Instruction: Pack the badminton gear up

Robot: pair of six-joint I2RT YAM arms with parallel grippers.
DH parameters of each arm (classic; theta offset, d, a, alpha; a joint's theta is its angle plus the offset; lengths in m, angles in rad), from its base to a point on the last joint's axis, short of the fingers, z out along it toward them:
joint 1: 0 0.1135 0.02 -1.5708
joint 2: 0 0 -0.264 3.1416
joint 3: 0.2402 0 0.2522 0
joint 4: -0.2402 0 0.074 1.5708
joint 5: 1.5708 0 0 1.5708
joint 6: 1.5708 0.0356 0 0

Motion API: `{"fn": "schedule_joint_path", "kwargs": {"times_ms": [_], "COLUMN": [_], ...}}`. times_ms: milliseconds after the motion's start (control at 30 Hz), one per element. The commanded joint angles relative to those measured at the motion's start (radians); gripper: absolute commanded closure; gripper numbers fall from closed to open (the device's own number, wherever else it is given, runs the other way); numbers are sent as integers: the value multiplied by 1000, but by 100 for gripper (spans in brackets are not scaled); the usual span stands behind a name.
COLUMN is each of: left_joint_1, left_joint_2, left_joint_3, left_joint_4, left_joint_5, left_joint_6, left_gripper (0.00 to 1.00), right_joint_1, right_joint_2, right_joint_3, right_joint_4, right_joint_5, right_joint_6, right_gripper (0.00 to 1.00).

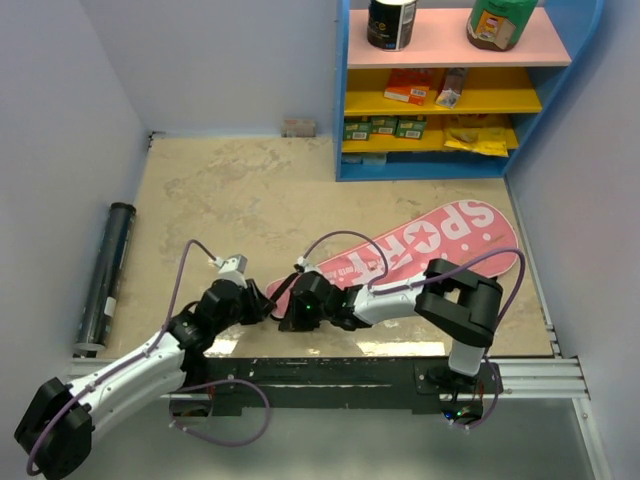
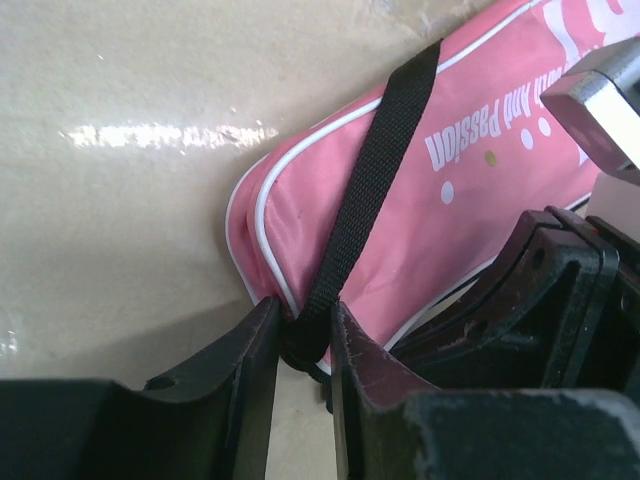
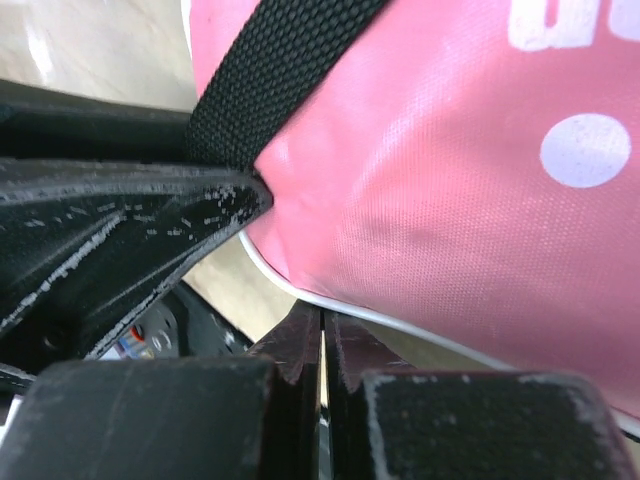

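Diagonally on the desk (image 1: 250, 190), a pink, white-piped bag (image 1: 440, 245) is lying; left jaws are pinching its black strap (image 2: 370, 190), right jaws sitting closed beside its edge.

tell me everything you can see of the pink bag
The pink bag is racket-shaped, shiny fabric with white piping, SPORT lettering and dots. It lies flat on the table, wide end toward the shelf. A black strap runs from its narrow end, where the left gripper pinches it; the shut right gripper sits against its edge.
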Motion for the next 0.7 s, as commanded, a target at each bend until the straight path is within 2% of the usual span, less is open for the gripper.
{"fn": "schedule_joint_path", "kwargs": {"times_ms": [0,167,333,667], "left_joint_1": [-101,-199,-311,-345], "left_joint_2": [-53,9,105,91], "left_joint_3": [-67,-88,-55,-76], "left_joint_4": [-75,25,57,62], "left_joint_5": [81,66,-12,-17], "left_joint_6": [-126,-168,-194,-215], "left_gripper": [86,90,92,94], "right_joint_1": [-2,50,90,99], "right_joint_2": [-33,-9,48,33], "right_joint_3": [-20,46,106,66], "right_joint_4": [-17,0,80,200], "right_joint_5": [64,82,95,233], "right_joint_6": [23,32,66,69], "right_gripper": [100,100,100,100]}}
